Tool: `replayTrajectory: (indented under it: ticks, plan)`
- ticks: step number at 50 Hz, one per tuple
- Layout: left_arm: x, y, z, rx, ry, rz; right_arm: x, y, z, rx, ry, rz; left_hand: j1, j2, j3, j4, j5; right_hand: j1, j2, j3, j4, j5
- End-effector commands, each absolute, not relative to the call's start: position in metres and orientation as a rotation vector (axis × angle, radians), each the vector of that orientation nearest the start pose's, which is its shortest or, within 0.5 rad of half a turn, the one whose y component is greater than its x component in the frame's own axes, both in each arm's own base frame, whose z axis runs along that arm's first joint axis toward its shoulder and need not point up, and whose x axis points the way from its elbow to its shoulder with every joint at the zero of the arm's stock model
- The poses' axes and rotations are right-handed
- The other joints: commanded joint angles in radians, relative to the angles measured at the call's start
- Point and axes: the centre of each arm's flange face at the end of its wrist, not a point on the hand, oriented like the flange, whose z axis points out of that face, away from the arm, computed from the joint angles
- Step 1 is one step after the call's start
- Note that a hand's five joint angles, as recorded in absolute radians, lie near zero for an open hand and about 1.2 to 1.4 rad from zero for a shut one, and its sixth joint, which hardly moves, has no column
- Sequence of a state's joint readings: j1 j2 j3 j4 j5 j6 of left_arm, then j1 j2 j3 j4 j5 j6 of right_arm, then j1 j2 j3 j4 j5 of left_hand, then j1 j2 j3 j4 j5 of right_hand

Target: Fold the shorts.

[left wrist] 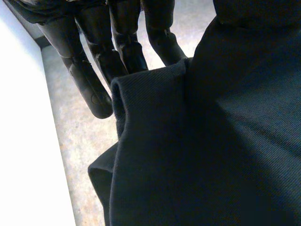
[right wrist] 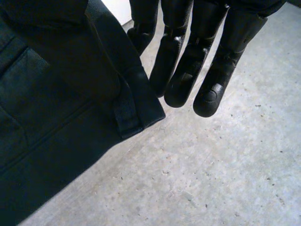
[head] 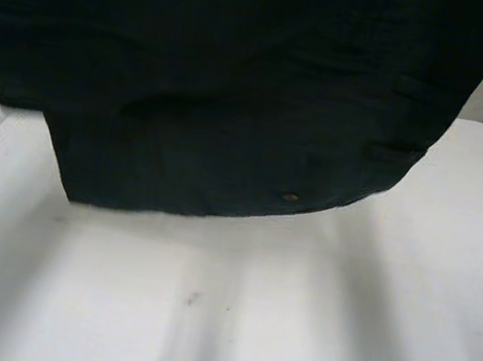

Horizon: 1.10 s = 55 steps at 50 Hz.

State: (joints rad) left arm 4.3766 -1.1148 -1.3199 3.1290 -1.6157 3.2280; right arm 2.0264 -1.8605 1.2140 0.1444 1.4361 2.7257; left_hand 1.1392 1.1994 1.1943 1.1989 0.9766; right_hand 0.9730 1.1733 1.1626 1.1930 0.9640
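Note:
The dark shorts hang in the air above the white table, spread wide, their lower edge just over the tabletop. A small brass button shows near that edge. In the left wrist view my left hand has its fingers straight, and a folded edge of the shorts is pinched at the fingertips, covering some of them. In the right wrist view my right hand holds the waistband end of the shorts, where a belt loop sits, beside its straight fingers.
A grey speckled wall stands beyond both hands. A white wall runs past my left hand. The front half of the tabletop is bare, with a few faint marks.

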Motion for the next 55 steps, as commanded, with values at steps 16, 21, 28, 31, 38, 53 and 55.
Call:
replayTrajectory:
  ticks: [16,21,28,31,38,53,55]
  plan:
    - [-0.235,-0.283,0.402,0.431,1.907,-2.634,0.270,-0.230,0.402,-0.937,1.693,-2.342,0.257,0.197,0.202,0.197,0.245,0.423,0.223,0.234,0.203,0.258]
    - [-0.257,-0.336,0.366,0.471,1.919,-2.563,0.295,-0.286,0.361,-0.927,1.788,-2.309,0.257,0.197,0.202,0.197,0.245,0.423,0.223,0.234,0.203,0.258]
    - [-0.287,-0.399,0.297,0.491,1.908,-2.528,0.325,-0.352,0.293,-0.893,1.847,-2.341,0.257,0.197,0.202,0.197,0.245,0.423,0.223,0.234,0.203,0.258]
    - [-0.299,-0.418,0.274,0.508,1.829,-2.543,0.337,-0.381,0.261,-0.873,1.823,-2.406,0.257,0.197,0.202,0.197,0.245,0.423,0.223,0.234,0.203,0.258]
    - [-0.319,-0.425,0.239,0.611,1.747,-2.483,0.352,-0.411,0.207,-0.883,1.744,-2.508,-0.965,-1.025,-1.020,-1.024,-0.977,-0.798,-0.999,-0.988,-1.018,-0.964]
    - [-0.298,-0.326,0.278,0.690,1.865,-2.419,0.305,-0.318,0.252,-1.127,1.974,-2.120,-0.937,-0.998,-0.993,-0.997,-0.949,-0.798,-0.999,-0.988,-1.018,-0.964]
    - [-0.293,-0.302,0.277,0.714,1.927,-2.391,0.294,-0.305,0.246,-1.153,2.040,-2.021,-0.905,-0.965,-0.960,-0.965,-0.917,-0.798,-0.999,-0.988,-1.018,-0.964]
